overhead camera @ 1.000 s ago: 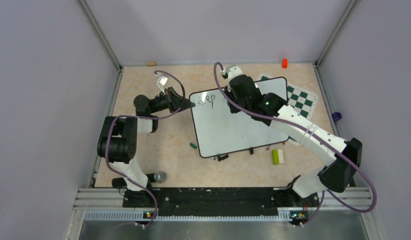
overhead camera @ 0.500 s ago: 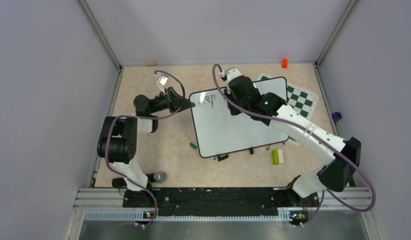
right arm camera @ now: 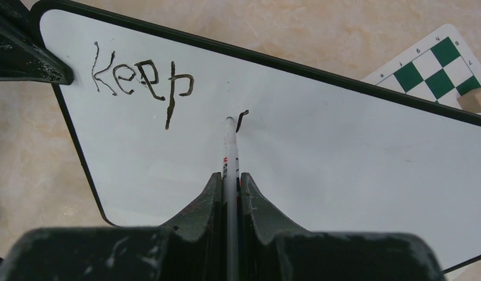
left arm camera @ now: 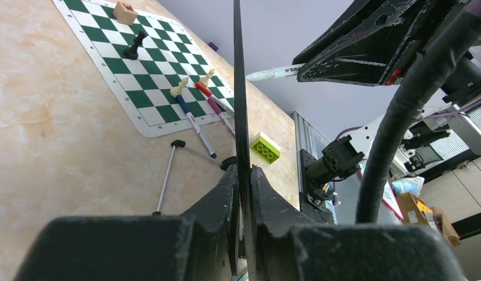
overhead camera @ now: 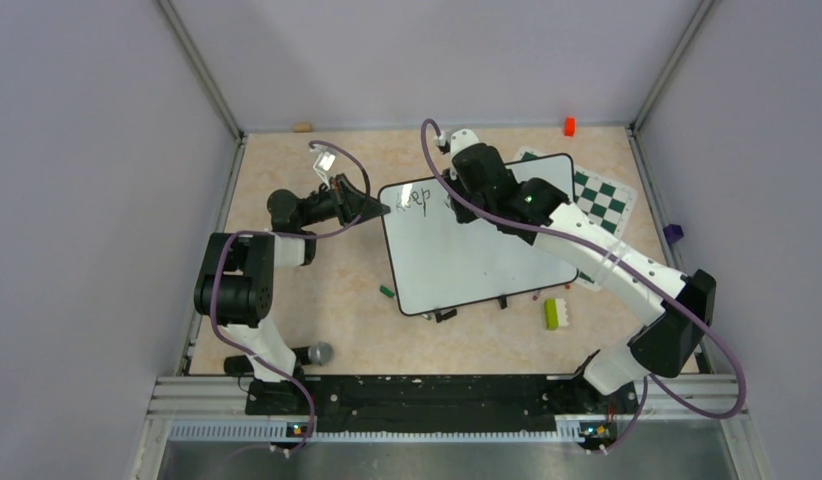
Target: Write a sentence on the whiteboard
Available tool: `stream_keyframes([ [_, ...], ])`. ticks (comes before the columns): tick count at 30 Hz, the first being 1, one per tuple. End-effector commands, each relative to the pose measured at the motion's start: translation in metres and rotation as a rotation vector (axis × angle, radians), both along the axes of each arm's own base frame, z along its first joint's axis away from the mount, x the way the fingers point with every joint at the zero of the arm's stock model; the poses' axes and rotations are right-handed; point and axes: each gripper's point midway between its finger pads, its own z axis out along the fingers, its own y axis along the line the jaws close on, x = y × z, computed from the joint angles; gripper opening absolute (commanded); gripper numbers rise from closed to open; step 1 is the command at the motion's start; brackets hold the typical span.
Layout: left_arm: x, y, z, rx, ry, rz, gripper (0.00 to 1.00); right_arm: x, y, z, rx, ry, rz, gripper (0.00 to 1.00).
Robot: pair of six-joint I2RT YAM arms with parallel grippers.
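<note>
The left gripper (left arm camera: 244, 175) was pinched shut on the whiteboard (overhead camera: 467, 260) rim at its left corner, bracing it mid-table against the pen's push. The sentence (right arm camera: 141, 79) read only "Keep", and the right gripper (right arm camera: 229, 178) clamped the marker (right arm camera: 229, 146), tip touching just beside it, likely starting the next word

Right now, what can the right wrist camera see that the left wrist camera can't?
Only the right wrist view shows the face of the whiteboard and the word Keep written on it. Only the left wrist view shows chess pieces, spare pens and a green brick. Both show the whiteboard, the held pen and the chess mat.
</note>
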Motion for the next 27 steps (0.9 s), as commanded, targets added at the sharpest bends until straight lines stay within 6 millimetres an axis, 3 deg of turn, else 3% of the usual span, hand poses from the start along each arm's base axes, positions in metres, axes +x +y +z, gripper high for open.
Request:
stream_keyframes([
  [1,-0.016,-0.002,0.010,0.027,-0.125,-0.054,0.11,0.018,-0.004,0.019,0.003,-0.071,-0.064,0.00],
  [12,-0.015,-0.002,0.010,0.027,-0.124,-0.054,0.11,0.021,-0.012,0.021,-0.005,-0.085,-0.097,0.00],
  [27,-0.016,-0.002,0.010,0.027,-0.125,-0.054,0.11,0.003,-0.005,0.005,-0.015,0.004,-0.008,0.00],
])
